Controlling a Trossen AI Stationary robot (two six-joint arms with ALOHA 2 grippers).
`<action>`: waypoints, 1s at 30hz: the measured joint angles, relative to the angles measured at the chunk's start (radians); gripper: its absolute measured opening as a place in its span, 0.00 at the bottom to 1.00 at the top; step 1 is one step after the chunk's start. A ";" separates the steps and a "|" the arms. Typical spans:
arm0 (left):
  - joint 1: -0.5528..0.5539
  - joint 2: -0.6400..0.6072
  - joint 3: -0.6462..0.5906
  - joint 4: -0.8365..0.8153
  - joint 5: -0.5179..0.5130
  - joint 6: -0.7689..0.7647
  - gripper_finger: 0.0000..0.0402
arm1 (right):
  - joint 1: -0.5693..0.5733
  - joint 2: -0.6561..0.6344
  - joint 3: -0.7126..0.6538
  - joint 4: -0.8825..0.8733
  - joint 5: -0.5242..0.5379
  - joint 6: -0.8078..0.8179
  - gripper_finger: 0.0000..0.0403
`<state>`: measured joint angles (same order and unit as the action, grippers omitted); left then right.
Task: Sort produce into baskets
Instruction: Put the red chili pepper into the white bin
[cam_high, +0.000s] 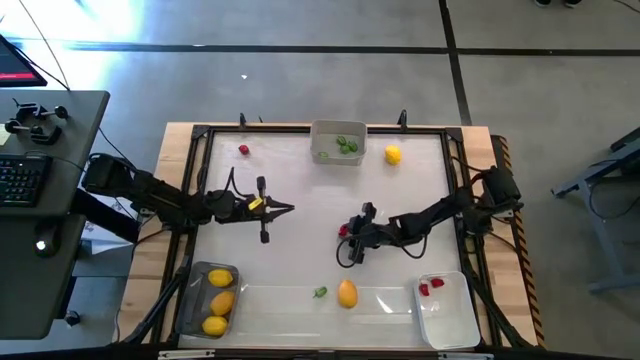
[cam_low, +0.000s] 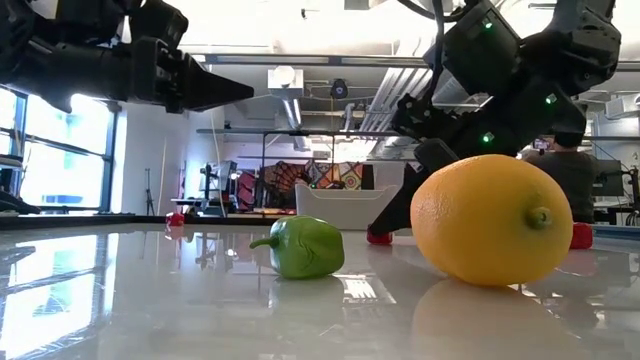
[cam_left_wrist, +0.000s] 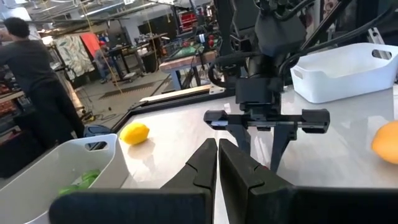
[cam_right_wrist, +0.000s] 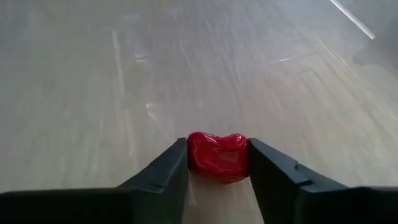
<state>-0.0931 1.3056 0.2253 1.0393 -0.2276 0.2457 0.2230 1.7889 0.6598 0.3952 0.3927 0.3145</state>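
Right gripper (cam_right_wrist: 217, 163) clamped on red strawberry (cam_right_wrist: 218, 155) mid-frame (bare table (cam_high: 300, 250) around); left gripper (cam_high: 288, 208) pressed together, center-left.

Right tool (cam_right_wrist: 217, 163) low, pinching — left tool (cam_left_wrist: 217, 163) shut, aloft

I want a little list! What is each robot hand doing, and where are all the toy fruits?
right tool: fingers on both sides of a red strawberry piece, mid-table
left tool: shut, holding nothing, hovering left of centre
dark bin: three lemons
white bin: two red pieces
grey bin: green pieces
loose on table: orange fruit and green piece at the front, lemon beside the grey bin, red piece at the back left
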 joint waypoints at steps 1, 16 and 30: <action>0.000 0.000 0.000 0.000 0.000 0.001 0.01 | 0.000 0.000 0.000 0.001 -0.007 0.000 0.34; 0.001 0.000 0.000 0.040 0.000 0.073 0.01 | 0.120 -0.322 0.002 -0.204 -0.040 0.141 0.30; 0.055 0.000 0.000 0.068 0.008 0.106 0.01 | 0.485 -0.541 0.284 -1.006 -0.114 0.913 0.30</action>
<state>-0.0385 1.3060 0.2256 1.1068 -0.2192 0.3515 0.7076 1.2478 0.9436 -0.6103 0.2787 1.2272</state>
